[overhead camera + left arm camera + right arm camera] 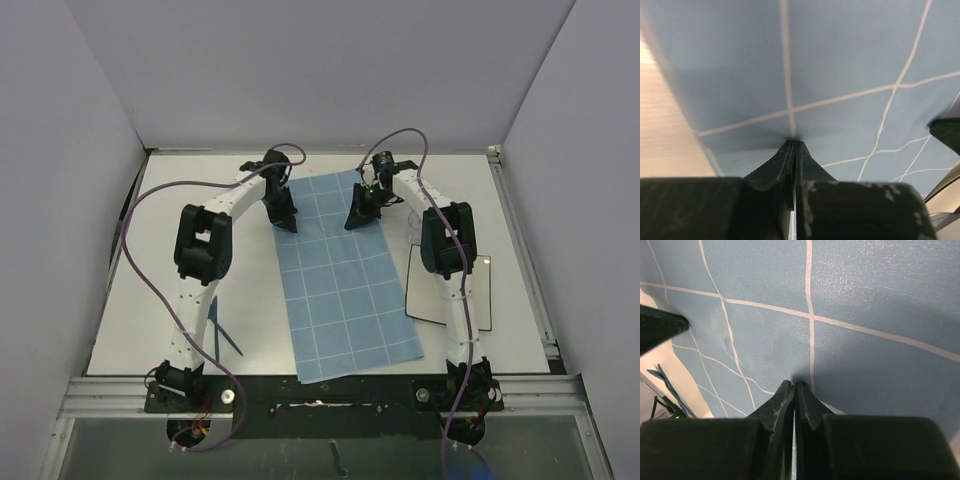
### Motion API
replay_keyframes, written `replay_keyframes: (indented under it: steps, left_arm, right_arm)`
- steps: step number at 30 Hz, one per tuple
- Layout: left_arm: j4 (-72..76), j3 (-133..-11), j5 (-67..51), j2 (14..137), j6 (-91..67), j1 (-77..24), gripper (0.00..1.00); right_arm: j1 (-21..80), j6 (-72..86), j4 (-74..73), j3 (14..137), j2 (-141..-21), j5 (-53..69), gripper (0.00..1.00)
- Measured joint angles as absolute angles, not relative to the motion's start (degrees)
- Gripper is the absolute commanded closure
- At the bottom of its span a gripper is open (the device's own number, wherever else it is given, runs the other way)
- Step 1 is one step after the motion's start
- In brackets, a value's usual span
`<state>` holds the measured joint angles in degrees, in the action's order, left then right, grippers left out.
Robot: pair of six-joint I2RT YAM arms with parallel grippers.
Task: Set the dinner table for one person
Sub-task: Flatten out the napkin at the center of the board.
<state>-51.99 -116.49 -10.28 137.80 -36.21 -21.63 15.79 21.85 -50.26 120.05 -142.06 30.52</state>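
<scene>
White flat dinner table [250,270] under a blue gridded mat [340,290] — left fingers [784,162] and right fingers [780,401] pressed together.

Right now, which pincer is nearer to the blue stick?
Left. The left pincer is on the mat's left side, beyond the blue stick; the right pincer is farther, across the mat.

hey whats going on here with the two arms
Both arms reach to the far end of the blue gridded mat, which lies down the middle of the white table. The left gripper and right gripper each have jaws shut, pinching the cloth there. A white square dish sits right of the mat, a thin blue utensil left of it.
</scene>
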Motion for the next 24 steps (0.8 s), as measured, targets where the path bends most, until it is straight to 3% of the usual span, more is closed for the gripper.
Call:
replay_keyframes:
  steps: [11,24]
  left_arm:
    - [-47.2,-114.0,-11.1,136.9,-36.5,-15.1,1.0]
    - [-42.9,-93.2,0.4,121.7,-33.9,-20.8,1.0]
  right_arm:
    - [16.5,21.8,-44.6,113.4,-138.1,29.1,1.0]
    - [18.8,19.6,-43.4,98.9,-124.4,18.4,1.0]
